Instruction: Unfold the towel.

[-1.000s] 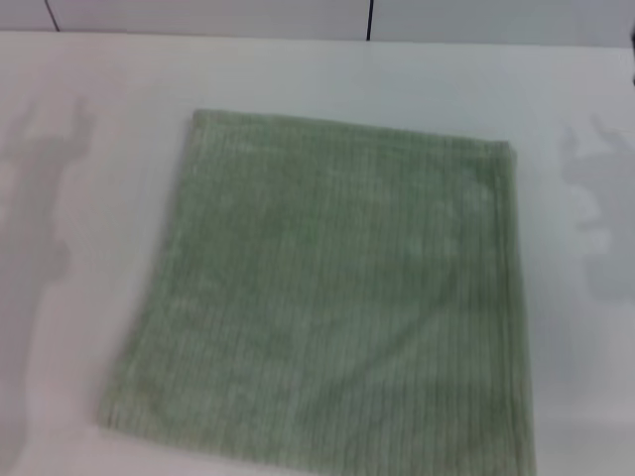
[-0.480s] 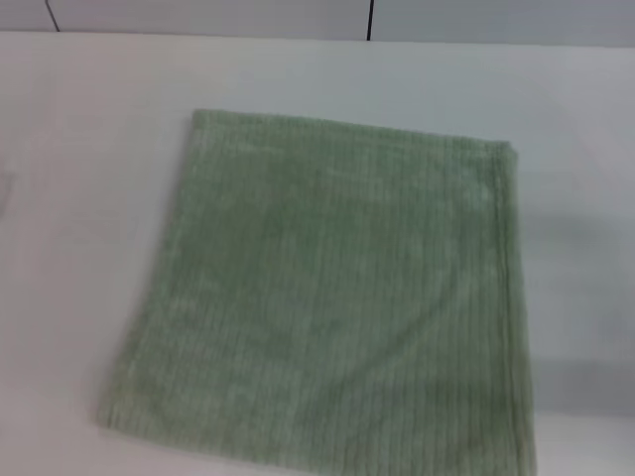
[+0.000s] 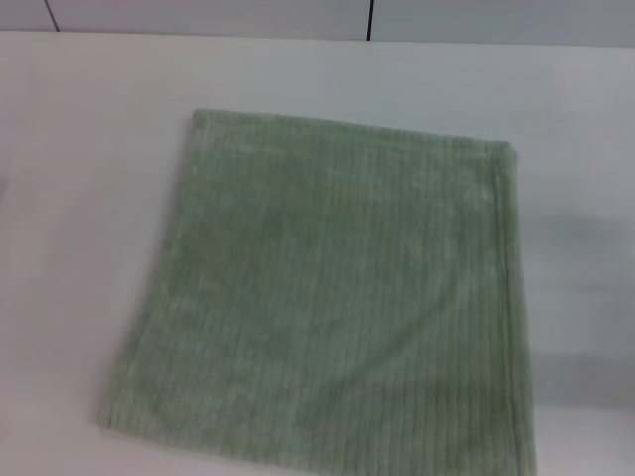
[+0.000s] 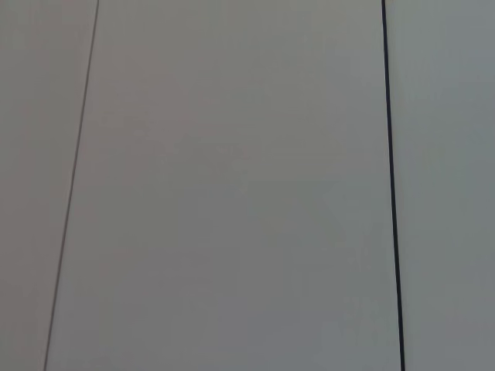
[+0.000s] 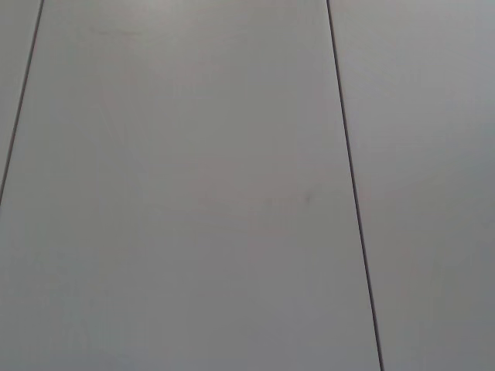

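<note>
The towel (image 3: pixel 327 297) lies flat on the white surface (image 3: pixel 89 149), near the front edge, and looks to be a single spread layer with a hem along its right side. Unfolding seems done, or nearly so. Neither hand is in view, so their state cannot be told; both wrist views show only grey panels.

The towel (image 3: pixel 327 307) is soft, matt terry cloth, finely ribbed in stripes, with a thicker hemmed edge. The bench (image 3: pixel 89 149) beneath looks smooth, white and matt, faintly sheened.
</note>
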`<state>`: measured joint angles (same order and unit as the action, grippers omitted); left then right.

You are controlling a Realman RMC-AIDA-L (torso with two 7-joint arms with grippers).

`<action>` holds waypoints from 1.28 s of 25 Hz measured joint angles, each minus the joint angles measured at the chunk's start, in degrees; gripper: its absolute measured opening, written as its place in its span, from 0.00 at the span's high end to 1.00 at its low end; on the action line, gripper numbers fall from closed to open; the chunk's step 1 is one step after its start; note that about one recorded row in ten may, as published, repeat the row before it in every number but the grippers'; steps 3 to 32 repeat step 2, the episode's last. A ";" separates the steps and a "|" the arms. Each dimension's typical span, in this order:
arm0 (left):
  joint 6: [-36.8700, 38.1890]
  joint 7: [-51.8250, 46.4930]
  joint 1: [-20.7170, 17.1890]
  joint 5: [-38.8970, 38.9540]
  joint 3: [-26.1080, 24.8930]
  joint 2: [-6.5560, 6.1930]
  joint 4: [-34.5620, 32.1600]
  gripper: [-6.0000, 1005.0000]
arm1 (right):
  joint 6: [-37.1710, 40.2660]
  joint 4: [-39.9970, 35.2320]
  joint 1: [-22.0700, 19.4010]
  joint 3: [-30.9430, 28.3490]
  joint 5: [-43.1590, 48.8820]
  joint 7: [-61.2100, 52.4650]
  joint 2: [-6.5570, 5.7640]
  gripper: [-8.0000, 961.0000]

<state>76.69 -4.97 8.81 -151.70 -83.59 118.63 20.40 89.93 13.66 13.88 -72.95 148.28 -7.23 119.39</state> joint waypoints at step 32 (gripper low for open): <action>-0.01 0.03 0.17 -0.02 0.00 -0.01 -0.33 0.14 | -0.34 -0.04 0.10 0.00 -0.01 0.01 0.00 0.13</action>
